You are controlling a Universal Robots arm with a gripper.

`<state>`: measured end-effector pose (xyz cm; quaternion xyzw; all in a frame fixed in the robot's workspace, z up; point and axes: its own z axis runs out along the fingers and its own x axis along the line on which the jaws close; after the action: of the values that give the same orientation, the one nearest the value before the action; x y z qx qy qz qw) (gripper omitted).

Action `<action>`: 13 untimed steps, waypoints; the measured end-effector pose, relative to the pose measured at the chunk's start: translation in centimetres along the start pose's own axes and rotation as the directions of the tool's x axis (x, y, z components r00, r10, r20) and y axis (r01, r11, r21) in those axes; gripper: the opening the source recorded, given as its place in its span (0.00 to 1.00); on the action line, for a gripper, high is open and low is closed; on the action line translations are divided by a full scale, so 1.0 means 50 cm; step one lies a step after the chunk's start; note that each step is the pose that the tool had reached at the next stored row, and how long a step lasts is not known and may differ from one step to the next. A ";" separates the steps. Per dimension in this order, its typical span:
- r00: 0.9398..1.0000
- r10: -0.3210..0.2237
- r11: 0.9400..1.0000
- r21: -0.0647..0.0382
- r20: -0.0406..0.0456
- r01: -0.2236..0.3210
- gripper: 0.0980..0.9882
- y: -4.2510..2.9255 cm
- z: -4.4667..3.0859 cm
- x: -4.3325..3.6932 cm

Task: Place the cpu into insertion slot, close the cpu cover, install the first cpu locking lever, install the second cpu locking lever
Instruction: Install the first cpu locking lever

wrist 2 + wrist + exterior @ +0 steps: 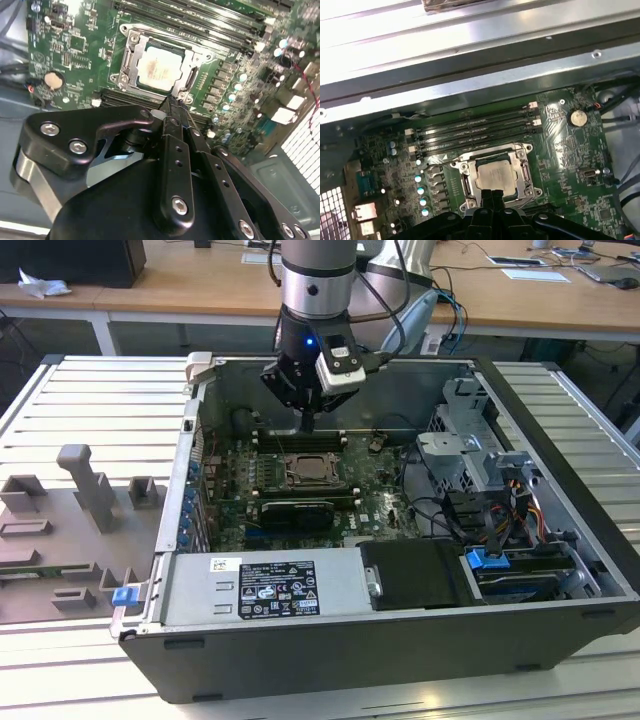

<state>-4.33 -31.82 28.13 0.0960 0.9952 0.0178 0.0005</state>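
- Green board (75, 60): a slipping tip could scrape nearby parts.
- Gripper (172, 103): fingers pinched together, empty, at the socket (119, 79) edge.
- Cover (129, 60): apparently down; uneven pressure might spring it.
- Chip (159, 70): seated inside the socket.

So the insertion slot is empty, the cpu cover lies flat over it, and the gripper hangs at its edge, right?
No, the insertion slot is not empty: in the second wrist view the cpu sits in it, framed by the cpu cover. The cover does lie flat, with the gripper at its edge.
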 end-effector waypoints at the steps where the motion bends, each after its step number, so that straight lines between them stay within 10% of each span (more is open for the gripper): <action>1: 1.000 -0.019 1.000 0.000 -0.001 0.019 0.01 0.000 0.000 0.000; 8: 0.983 -0.183 0.983 0.000 -0.007 0.183 0.01 0.000 0.000 0.000; 13: 0.946 -0.324 0.946 -0.001 -0.012 0.324 0.01 0.000 0.000 0.000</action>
<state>-4.33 -31.82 28.13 -0.0686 0.9975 0.0176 -0.0025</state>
